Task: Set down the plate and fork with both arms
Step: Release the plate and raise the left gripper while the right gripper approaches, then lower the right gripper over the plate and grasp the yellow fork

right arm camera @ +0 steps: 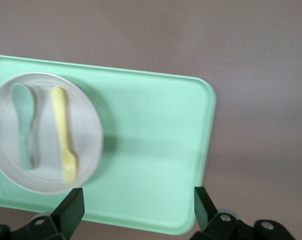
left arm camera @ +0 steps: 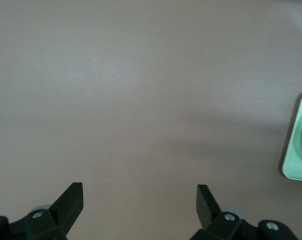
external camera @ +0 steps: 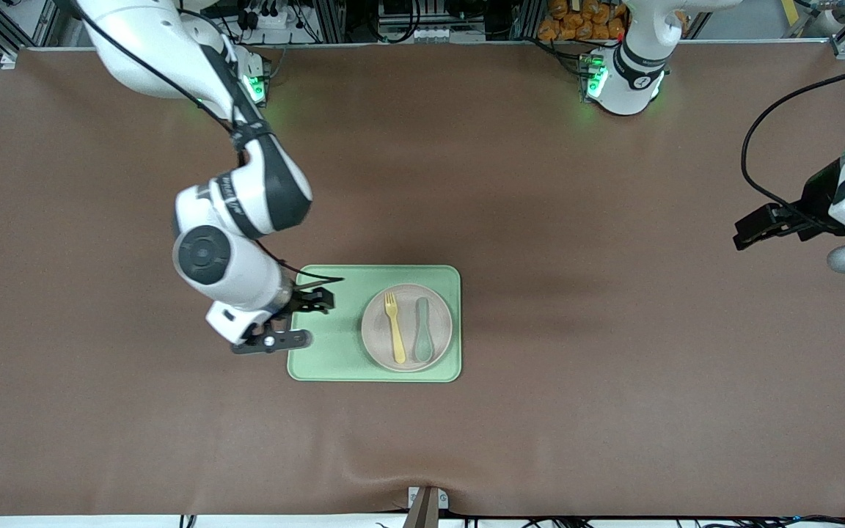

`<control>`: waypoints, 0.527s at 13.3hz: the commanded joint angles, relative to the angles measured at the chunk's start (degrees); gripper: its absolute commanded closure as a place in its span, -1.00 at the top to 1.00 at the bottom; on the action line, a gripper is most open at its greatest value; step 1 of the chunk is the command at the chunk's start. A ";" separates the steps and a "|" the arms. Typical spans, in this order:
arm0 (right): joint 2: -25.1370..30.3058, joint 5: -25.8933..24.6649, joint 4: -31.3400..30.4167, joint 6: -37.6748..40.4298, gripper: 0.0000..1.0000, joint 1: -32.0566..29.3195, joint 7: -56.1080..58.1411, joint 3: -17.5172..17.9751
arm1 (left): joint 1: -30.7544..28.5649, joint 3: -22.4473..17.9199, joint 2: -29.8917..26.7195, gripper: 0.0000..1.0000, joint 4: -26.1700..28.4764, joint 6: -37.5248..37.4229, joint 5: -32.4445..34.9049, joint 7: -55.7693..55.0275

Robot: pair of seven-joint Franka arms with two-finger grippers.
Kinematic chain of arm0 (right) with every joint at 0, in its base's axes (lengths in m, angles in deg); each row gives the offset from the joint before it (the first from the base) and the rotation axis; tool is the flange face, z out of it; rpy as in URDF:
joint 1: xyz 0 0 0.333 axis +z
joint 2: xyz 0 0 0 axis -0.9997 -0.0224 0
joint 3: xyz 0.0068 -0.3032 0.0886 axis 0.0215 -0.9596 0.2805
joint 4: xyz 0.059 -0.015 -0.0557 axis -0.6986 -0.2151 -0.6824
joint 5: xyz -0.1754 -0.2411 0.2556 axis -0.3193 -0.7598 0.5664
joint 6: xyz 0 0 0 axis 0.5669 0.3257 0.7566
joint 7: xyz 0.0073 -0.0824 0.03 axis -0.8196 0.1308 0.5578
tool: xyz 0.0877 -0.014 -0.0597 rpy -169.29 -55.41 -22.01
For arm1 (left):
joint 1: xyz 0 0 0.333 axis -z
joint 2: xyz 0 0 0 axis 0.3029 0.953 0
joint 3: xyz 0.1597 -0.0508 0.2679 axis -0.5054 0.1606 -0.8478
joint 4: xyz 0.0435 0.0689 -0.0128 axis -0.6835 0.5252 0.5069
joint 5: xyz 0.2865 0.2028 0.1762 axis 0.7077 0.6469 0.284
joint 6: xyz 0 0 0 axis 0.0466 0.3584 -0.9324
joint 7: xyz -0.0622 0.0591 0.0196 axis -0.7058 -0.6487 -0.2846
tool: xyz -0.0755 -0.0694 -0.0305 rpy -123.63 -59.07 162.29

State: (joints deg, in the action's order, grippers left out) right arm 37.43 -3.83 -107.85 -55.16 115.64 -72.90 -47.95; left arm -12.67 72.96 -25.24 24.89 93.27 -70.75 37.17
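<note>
The pale beige-pink plate (external camera: 443,323) lies on the light-green tray (external camera: 327,352), on the half toward the left arm's end. The pale-yellow fork (external camera: 394,326) lies on the plate beside a teal spoon (external camera: 423,330). My right gripper (external camera: 296,320) is open and empty, over the tray's edge at the right arm's end. In the right wrist view the tray (right arm camera: 151,150), plate (right arm camera: 88,135), fork (right arm camera: 61,130) and spoon (right arm camera: 23,125) show past the open gripper (right arm camera: 139,202). My left gripper (external camera: 749,233) is open and empty over bare table at the left arm's end, also seen in its wrist view (left arm camera: 140,200).
The brown table cover (external camera: 576,381) spreads around the tray. The left wrist view shows only a corner of the tray (left arm camera: 295,150) at its edge. A black cable (external camera: 752,132) loops by the left arm.
</note>
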 commanded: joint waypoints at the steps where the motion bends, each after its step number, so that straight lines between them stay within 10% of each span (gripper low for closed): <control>1: -6.42 0.12 6.76 -3.35 0.74 2.78 -1.35 -0.70 | -0.04 0.68 -3.89 1.00 3.88 0.14 1.82 1.36; 7: -15.73 -0.23 14.74 -8.30 0.40 7.26 -4.86 -1.13 | -0.39 0.41 -3.89 1.00 1.24 -0.04 2.97 6.20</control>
State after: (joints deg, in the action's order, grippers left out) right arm 26.46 -3.86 -99.59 -64.03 121.30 -75.27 -48.13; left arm -12.77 73.16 -28.04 26.51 93.35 -69.12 42.25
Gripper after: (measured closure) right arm 0.282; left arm 0.000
